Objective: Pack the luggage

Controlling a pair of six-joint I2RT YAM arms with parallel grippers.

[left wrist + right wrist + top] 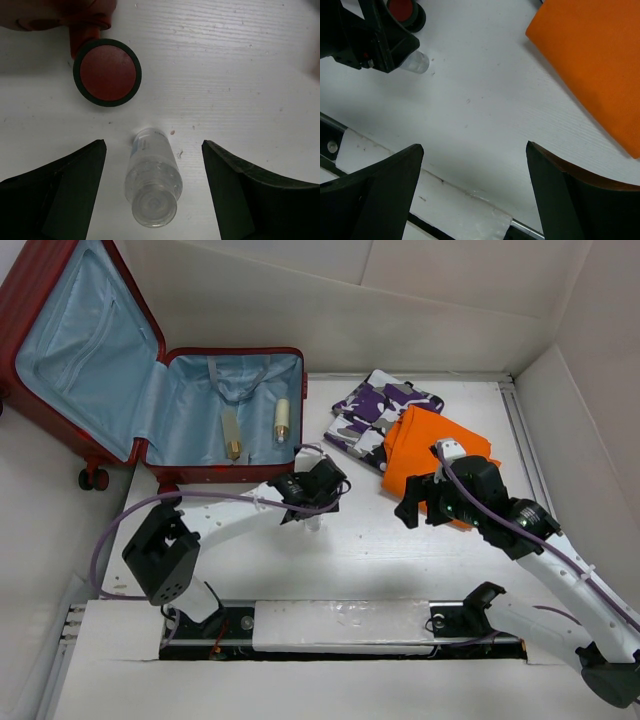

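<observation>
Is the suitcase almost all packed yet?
Not quite. Done: the luggage lies open with a cream bottle and a slim tan item inside. In hand: the left jaws stand open on either side of a clear bottle standing on the table, not gripping it yet. Left: that bottle, plus the orange cloth and purple patterned cloth on the table. The right jaws are open and empty beside the orange cloth.

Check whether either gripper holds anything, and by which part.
Nothing is held. The left gripper is open, a small clear bottle standing untouched between its fingers; the right gripper is open over the table.
</observation>
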